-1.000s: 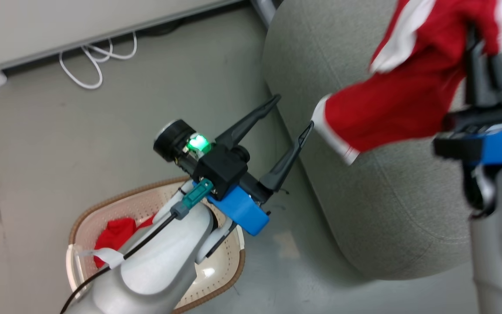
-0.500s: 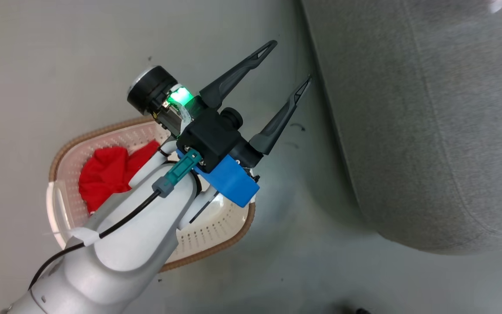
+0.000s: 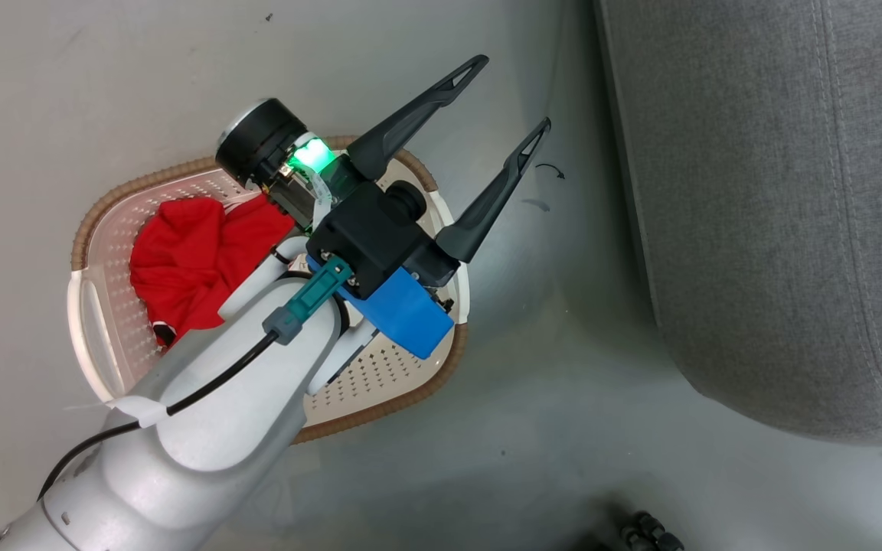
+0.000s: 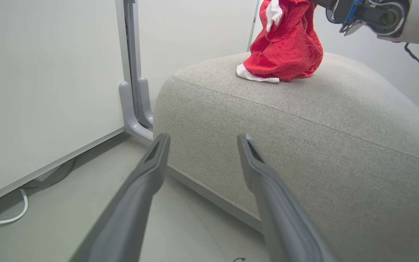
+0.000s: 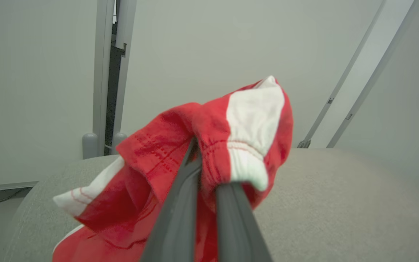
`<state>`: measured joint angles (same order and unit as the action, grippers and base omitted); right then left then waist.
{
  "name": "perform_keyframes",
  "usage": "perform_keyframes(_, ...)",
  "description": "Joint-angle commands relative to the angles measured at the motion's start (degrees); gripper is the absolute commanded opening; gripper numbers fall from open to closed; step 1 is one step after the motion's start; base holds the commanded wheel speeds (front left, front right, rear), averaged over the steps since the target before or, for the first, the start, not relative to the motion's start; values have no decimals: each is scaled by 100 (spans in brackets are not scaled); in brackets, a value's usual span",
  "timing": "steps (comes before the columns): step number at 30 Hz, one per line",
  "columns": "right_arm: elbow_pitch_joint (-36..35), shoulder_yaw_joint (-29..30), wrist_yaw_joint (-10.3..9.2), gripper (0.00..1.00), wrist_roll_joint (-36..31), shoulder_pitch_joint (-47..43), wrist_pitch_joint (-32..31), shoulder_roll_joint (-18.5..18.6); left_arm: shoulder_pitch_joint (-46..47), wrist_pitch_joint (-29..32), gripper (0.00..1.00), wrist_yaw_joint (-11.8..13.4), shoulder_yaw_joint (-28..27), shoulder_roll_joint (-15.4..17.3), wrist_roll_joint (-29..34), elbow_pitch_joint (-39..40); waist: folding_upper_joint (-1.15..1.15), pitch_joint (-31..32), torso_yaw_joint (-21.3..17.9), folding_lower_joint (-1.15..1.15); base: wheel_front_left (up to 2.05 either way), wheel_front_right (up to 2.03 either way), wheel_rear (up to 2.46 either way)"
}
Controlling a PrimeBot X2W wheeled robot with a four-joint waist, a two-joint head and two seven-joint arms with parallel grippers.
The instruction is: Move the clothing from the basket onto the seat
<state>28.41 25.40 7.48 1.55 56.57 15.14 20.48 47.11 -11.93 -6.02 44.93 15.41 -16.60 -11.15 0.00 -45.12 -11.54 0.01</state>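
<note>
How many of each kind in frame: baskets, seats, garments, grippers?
Basket: 1
Seat: 1
Red garments: 2, one in the basket, one touching down on the seat
Grippers: 2, left gripper open, right gripper shut on a red garment
Total: 6

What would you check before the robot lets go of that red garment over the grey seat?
1. Held garment reaches the seat: ok, its lower end rests on top.
2. Right end effector grip: ok, shut on the held garment.
3. Cloth free of its fingertips: cannot tell, fabric drapes over them.
4. Left end effector ready: ok, open and empty, near the basket.
5. Basket emptied: not ok, a second garment lies inside.
</note>
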Motion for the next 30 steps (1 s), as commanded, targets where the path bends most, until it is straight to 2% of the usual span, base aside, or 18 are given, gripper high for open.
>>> perform_keyframes(1, 146, 27, 2, 0, -20, -101, 2, -54, 108, 4, 100, 25, -4, 16, 29, 28, 0, -11, 8, -1, 0, 0, 0)
perform_keyframes(4, 491, 48, 2, 0, -10, -209, 2, -164, 118, 1, 100, 27, 20, 13, 24, 24, 0, -13, 14, -1, 0, 0, 0)
perform_keyframes(10, 738, 5, 3, 0, -4, -491, 2, -330, 64, -71, 100, 29, 40, 35, -38, -60, 0, 151, 5, -1, 0, 0, 0)
perform_keyframes(11, 773, 5, 3, 42, 17, -541, 2, -358, 37, -86, 100, 38, 42, 25, -49, -79, 0, 208, 6, -1, 0, 0, 0)
perform_keyframes(12, 801, -7, 2, 100, 22, -592, 2, -368, 2, -103, 100, 46, 42, 7, -58, -99, 0, 278, 7, -1, 0, 0, 0)
perform_keyframes(22, 420, -68, 3, 100, -76, -1654, 1, -633, -482, -287, 100, 144, -24, -187, -282, -402, 0, 1316, 23, -1, 0, 0, 0)
perform_keyframes(30, -503, -484, 3, 100, -39, -2670, 2, -962, -1182, -330, 100, 312, -482, -158, -508, -445, 0, 2142, 23, -1, 0, 0, 0)
